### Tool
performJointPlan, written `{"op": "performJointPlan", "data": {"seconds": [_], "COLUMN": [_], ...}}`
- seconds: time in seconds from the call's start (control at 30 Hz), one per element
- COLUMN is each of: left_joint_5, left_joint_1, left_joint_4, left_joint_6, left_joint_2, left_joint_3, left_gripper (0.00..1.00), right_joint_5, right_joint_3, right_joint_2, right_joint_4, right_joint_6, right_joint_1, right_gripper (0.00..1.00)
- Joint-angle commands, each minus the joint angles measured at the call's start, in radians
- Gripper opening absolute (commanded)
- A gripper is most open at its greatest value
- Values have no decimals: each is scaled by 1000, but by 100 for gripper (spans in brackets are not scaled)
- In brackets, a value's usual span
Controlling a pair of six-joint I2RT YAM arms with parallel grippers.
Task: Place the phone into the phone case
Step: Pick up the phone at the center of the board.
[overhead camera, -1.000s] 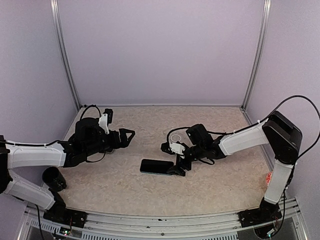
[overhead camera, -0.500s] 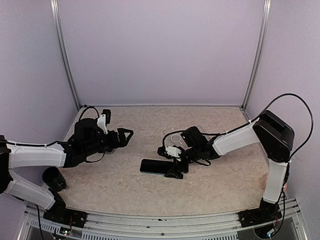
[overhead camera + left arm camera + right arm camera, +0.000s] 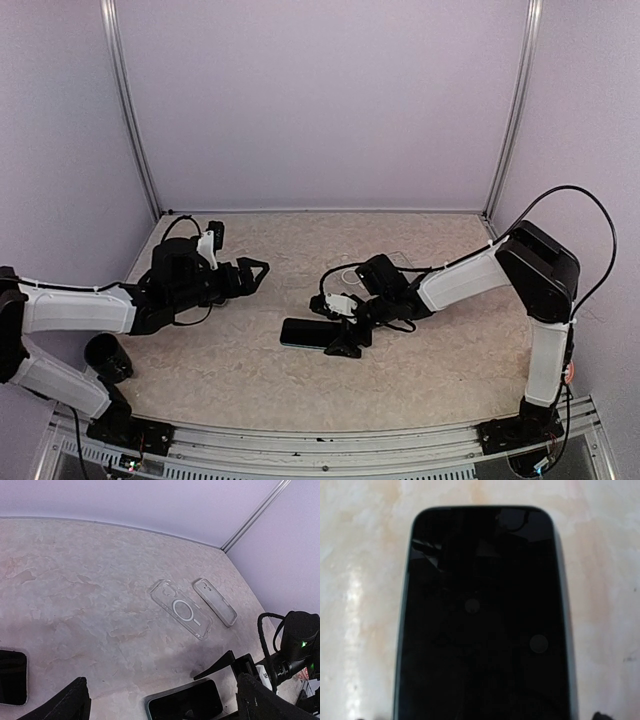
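While the right hand (image 3: 340, 331), spread wide, straddles one end of the phone (image 3: 303, 332) at frame centre, the left hand (image 3: 256, 277) hovers, equally parted, at left.

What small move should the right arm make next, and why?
Probably close the right gripper on the flat black phone: its open jaws seem to flank the phone's end, the wrist view is filled by it, and the transparent phone case with the white ring lies empty.
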Motion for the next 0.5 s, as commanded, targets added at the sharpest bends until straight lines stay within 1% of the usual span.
{"op": "performJointPlan", "data": {"seconds": [0.0,0.17,0.47], "left_joint_5": [22,21,20], "left_joint_1": [7,7,8], "left_joint_4": [44,50,82], "left_joint_6": [-10,-14,-32], "left_joint_2": [6,2,1], "left_joint_3": [-24,-31,-64], "left_gripper": [99,99,99], "right_joint_5": [4,5,3], "right_joint_3": [26,39,42], "right_joint_2": [39,53,55], "right_joint_4": [-31,-54,-65], "right_joint_6": [-8,-1,15], "right_joint_1": [11,11,11], "right_gripper": [94,91,81]}}
